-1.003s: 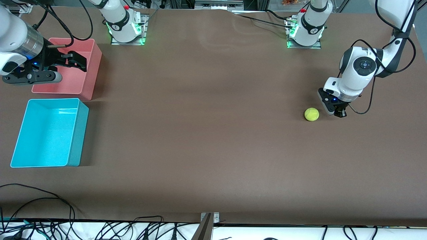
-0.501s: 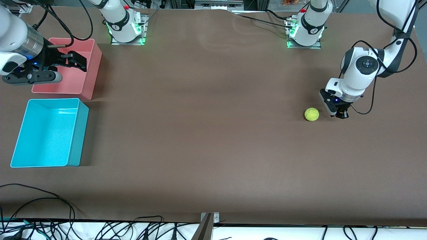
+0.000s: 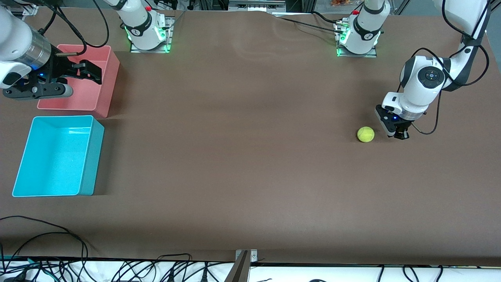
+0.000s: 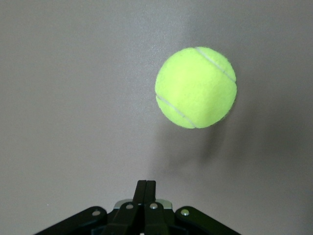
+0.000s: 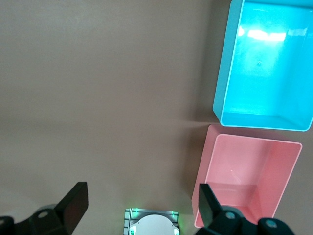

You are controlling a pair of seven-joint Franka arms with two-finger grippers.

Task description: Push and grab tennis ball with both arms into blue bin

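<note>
The left arm's black two-finger gripper [image 3: 399, 135] is seen low at the brown table [image 3: 242, 156], just beside the small fuzzy yellow-green tennis ball [image 3: 365, 134], toward the left arm's end. Its fingers [image 4: 145, 196] are pressed tight together, and nothing is held. The ball [image 4: 196, 87] is not touched. The right arm's black gripper [image 3: 84, 70] is held up over the pink plastic bin [image 3: 105, 84] with its fingers spread wide. The bright blue plastic bin [image 3: 88, 164] sits just beside the pink one, nearer to the front camera.
</note>
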